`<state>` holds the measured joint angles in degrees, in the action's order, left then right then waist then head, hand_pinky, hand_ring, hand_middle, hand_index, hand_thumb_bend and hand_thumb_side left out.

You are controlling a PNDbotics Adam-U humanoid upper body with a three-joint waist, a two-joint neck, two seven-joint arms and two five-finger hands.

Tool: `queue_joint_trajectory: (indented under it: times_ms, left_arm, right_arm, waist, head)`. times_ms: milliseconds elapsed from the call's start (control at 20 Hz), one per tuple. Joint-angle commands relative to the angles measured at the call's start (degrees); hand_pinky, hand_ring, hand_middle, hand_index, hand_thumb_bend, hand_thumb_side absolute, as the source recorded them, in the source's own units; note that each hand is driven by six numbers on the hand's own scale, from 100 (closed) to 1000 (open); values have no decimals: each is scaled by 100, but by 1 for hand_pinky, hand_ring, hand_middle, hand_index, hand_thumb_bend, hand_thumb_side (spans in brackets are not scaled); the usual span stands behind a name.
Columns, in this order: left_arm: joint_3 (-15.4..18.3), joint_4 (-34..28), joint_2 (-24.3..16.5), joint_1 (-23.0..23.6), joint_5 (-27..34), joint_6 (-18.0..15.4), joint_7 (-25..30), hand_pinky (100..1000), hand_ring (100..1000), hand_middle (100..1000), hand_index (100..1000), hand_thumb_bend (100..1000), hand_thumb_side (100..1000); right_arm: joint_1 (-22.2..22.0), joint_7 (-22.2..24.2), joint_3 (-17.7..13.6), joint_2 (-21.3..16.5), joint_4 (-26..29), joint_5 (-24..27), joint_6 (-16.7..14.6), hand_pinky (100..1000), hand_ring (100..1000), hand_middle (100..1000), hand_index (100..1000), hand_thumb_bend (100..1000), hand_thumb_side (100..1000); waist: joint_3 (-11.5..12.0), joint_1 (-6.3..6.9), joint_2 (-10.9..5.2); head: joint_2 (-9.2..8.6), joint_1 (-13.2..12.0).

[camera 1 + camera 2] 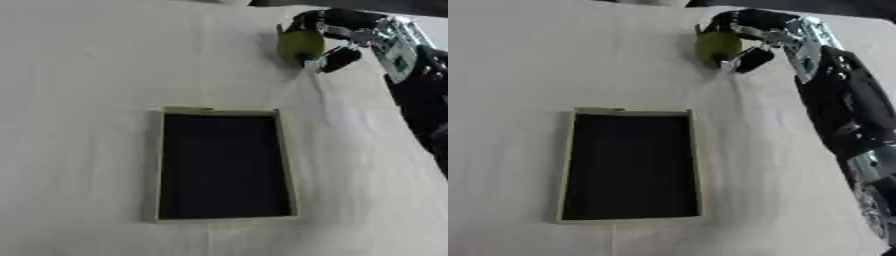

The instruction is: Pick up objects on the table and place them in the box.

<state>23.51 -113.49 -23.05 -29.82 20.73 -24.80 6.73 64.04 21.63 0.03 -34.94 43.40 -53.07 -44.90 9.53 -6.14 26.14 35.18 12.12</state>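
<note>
A round yellow-green fruit-like object (298, 45) sits near the table's far right, and my right hand (337, 31) is curled round it, fingers over the top and thumb (751, 59) below. Whether it is off the cloth I cannot tell. The box (157, 165), a shallow tray with pale rim and dark inside, lies in the middle of the table, nearer than the hand. It holds nothing that I can see. My left hand shows in neither view.
A white cloth (79, 75) covers the table. My right forearm (846, 110) runs down the right side of the view. The table's far edge lies just behind the hand.
</note>
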Motion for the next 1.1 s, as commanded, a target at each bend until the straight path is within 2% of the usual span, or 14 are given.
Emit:
queue_joint_trajectory:
  times_ms: [50, 100, 200, 400, 600, 900, 1100]
  left_arm:
    - [-1, -110, -110, -67, 21, 1, 41, 590, 660, 574, 717, 100, 540]
    - [-1, -110, -111, -66, 22, 3, 45, 590, 660, 574, 717, 100, 540]
    - [-2, -110, -112, -64, 25, 7, 49, 589, 657, 571, 716, 100, 547]
    - [-9, -110, -114, -61, 32, 17, 62, 588, 654, 568, 715, 100, 554]
    - [-15, -110, -117, -57, 37, 28, 72, 588, 652, 566, 714, 100, 556]
    - [-22, -110, -131, -34, 28, 52, 79, 586, 650, 563, 714, 100, 566]
    - [-26, -110, -137, -25, 16, 70, 75, 587, 649, 562, 714, 100, 563]
  right_arm:
    - [111, 385, 2, -140, 18, -82, -707, 725, 1000, 849, 878, 100, 410]
    - [109, 290, 12, -141, 10, -102, -707, 725, 1000, 849, 878, 100, 410]
    - [117, 110, -53, -137, 19, -57, -675, 654, 1000, 822, 800, 100, 388]
    - [118, -248, -160, -115, 64, 252, -510, 571, 960, 689, 704, 100, 317]
    - [98, -606, -49, -134, 87, 493, -453, 549, 951, 664, 698, 100, 282]
    - [45, -1153, 135, -193, 102, 561, -559, 547, 945, 642, 696, 100, 248]
    - [13, -1342, 187, -215, 204, 639, -617, 545, 940, 637, 700, 100, 224]
  waist:
    - [3, 23, -136]
    - [3, 22, -137]
    - [-1, 24, -140]
    - [-3, 21, -146]
    - [-4, 15, -162]
    - [-27, 7, -203]
    - [-45, 5, -234]
  head:
    - [-63, 11]
    - [-60, 12]
    - [-61, 16]
    - [-56, 19]
    - [-45, 23]
    - [-21, 35]
    - [5, 36]
